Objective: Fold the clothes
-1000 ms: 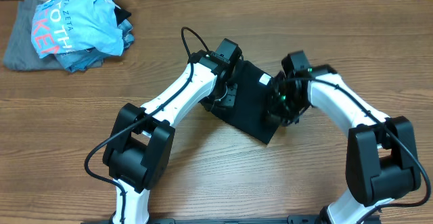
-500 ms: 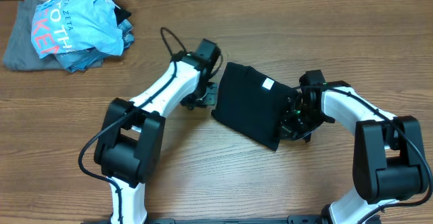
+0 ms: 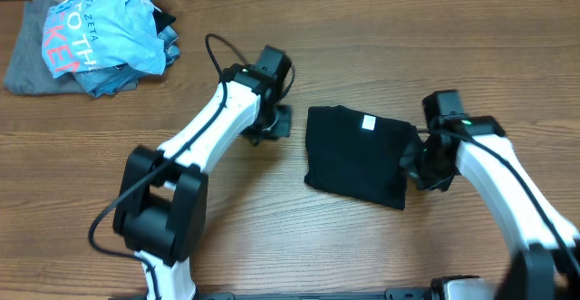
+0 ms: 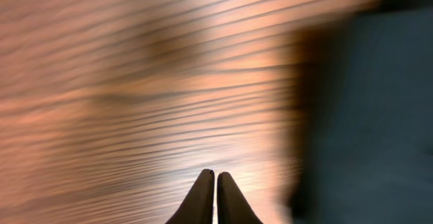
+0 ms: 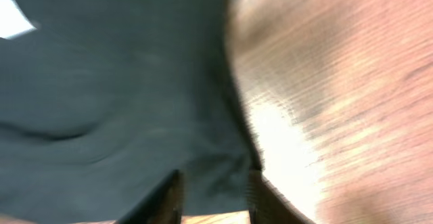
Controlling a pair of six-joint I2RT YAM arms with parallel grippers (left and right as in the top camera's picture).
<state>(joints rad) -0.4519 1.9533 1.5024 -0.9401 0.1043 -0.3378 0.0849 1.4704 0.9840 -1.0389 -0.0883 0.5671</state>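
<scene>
My left end effector (image 4: 215, 197) is pressed together on nothing, near the folded black T-shirt (image 3: 352, 155) lying mid-tabletop (image 3: 272, 237). My right end effector (image 5: 213, 197) stands apart over the shirt's edge. I reckon closing and lifting there could drag the layers loose. Both wrist views are blurred, so I can't tell whether it touches the cloth.

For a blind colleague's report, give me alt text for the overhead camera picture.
A folded black T-shirt lies on a wooden table between the robot's left gripper, just clear of one edge, and its right gripper, at the other. Crumpled clothes sit in a corner.
</scene>
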